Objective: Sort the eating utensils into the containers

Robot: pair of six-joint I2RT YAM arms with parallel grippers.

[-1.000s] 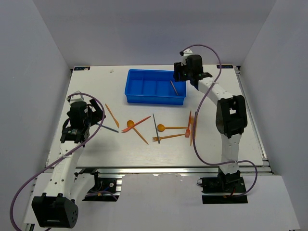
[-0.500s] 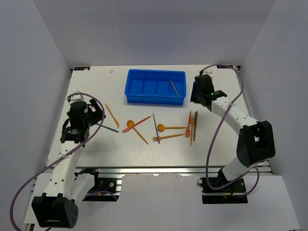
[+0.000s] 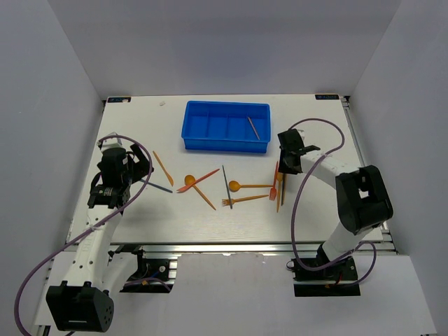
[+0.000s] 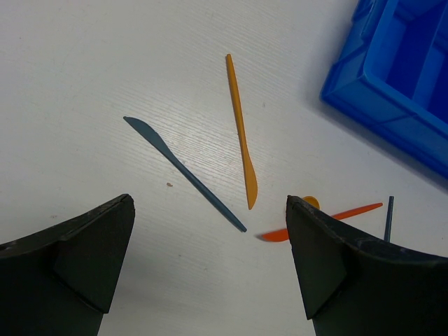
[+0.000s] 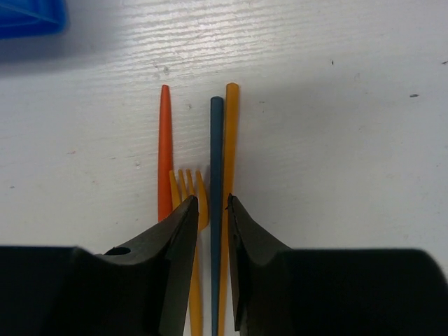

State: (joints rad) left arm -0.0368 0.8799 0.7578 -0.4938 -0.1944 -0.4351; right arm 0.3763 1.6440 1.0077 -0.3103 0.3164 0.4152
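One stick sits in your tray; the other utensils lie on the counter. Your left end effector gapes; your right end effector straddles a blue stick, grip unclear.

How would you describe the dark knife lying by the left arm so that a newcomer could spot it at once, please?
On the left side of the table, look just ahead of the open left gripper. Two slim utensils lie close together there; take the dark blue knife, not the orange one beside it.
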